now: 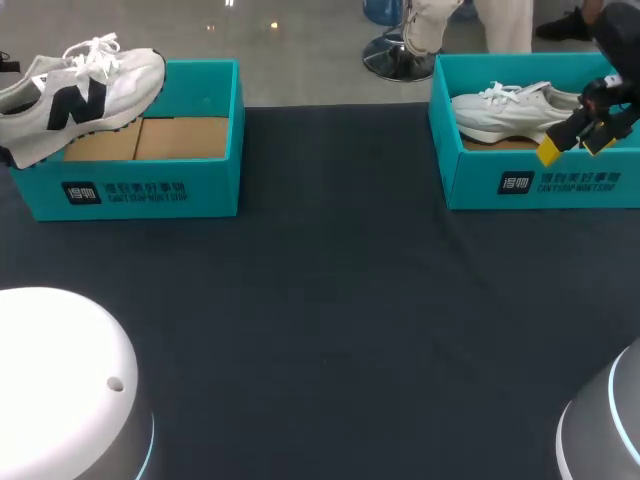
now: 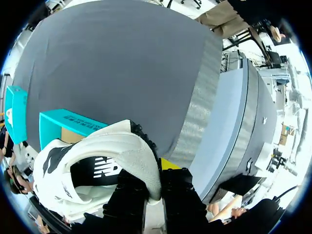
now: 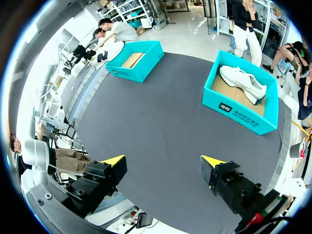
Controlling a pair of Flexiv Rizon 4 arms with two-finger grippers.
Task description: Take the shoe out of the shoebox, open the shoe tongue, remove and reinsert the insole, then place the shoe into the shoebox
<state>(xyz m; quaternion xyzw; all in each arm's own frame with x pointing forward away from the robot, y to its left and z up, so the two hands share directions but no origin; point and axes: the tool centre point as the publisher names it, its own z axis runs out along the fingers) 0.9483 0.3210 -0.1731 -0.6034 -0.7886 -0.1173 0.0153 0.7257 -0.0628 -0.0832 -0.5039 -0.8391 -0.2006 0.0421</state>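
Left gripper point(image 2: 155, 179): fingers clamped on the shoe point(image 2: 97, 156), one inside the heel opening and one outside, pinching the heel wall. I judge that's the stiffest place to grab, and it leaves the laces and tongue free for later.

Shoe is white with a dark side logo. It hangs roughly level, sole down, from my grip, above the left box point(image 1: 150, 190), over that box's left end. From the head view the sole looks level with or just above the rim. Can't tell whether it touches the rim. The cardboard floor of the left box is bare, so I judge the take-out step is about done.

Next I need open table point(image 1: 340, 300) on the near side of the left box. The shoe should land there sole-down so the tongue faces up. Risk: a one-point heel grip lets the toe swing, and it could catch the rim on the way out.

Right gripper point(image 3: 163, 161): fingers wide apart, nothing between them. It hangs high over the table, well right of the left box, with both boxes in its view. I judge it's parked there to stay out of the lift path and stay free for the tongue and insole work.

Furthest from the left box, across the dark cloth, the right box point(image 1: 540, 185) holds a second shoe point(image 1: 510, 112), all white, lying inside. Nothing touches it.
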